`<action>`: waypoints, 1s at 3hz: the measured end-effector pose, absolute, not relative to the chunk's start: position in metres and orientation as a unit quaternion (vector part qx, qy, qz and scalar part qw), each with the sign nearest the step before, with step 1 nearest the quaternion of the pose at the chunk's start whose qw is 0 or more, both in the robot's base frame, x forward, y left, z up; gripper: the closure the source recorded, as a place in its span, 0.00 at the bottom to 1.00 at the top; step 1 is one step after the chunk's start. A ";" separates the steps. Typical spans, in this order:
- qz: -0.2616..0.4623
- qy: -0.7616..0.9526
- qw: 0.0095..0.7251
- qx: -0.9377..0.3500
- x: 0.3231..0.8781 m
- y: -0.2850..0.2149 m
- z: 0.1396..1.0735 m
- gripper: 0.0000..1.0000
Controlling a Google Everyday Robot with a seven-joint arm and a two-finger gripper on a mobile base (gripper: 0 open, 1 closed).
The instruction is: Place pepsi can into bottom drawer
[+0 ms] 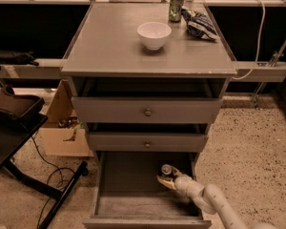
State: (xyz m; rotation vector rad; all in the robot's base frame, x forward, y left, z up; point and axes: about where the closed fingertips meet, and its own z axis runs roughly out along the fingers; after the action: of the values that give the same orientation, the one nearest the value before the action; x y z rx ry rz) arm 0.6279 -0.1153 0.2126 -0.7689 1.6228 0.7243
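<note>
Camera view, drawer (pixel 128 187): lowest one, pulled open.
hand (pixel 166 181): inside drawer, right rear; arm enters from front right; it is opening, not gripping.
can (pixel 167 170): upright, touching hand's tip, on its far side.

white bowl (pixel 154 34), green can (pixel 176 6), chip bag (pixel 199 25)

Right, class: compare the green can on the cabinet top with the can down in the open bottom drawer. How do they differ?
Place: the green can stands at the back of the cabinet top, beside a snack bag; the pepsi can sits inside the bottom drawer. Contact: the green can stands free, while the gripper is right at the pepsi can. Colour: green against dark with a silver top. Both look upright.
</note>
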 end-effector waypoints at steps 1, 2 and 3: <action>0.308 0.690 0.567 -0.327 0.628 -0.115 0.213 0.04; 0.308 0.690 0.567 -0.327 0.628 -0.115 0.213 0.00; 0.308 0.690 0.567 -0.327 0.628 -0.115 0.213 0.00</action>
State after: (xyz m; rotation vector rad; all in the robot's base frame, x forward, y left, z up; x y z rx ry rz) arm 0.6279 -0.1152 0.2126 -0.7690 1.6227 0.7244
